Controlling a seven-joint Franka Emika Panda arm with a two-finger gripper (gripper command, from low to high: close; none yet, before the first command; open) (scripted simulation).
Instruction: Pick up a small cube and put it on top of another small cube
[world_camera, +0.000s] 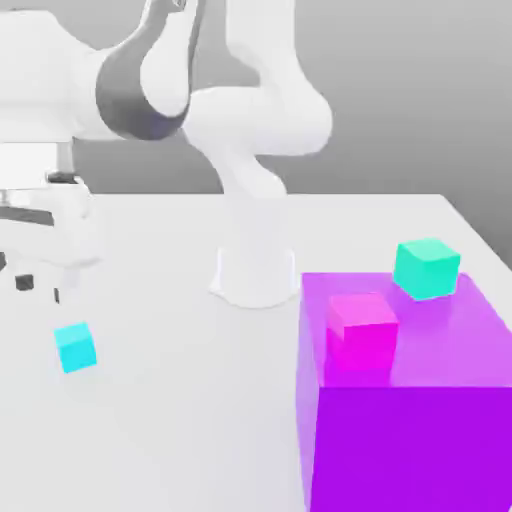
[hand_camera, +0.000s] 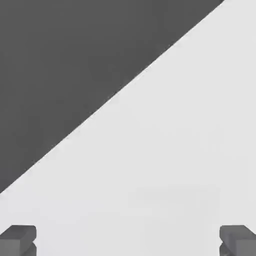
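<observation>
My end effector open, empty, above the cyan cube on the surface. Risk: descending off-centre nudges it away. Pink cube atop purple block; teal cube invites collision.

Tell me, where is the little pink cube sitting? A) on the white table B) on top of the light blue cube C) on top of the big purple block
C: the pink cube rests on the top face of the big purple block, beside the teal-green cube, while the light blue cube sits alone on the table.
</observation>
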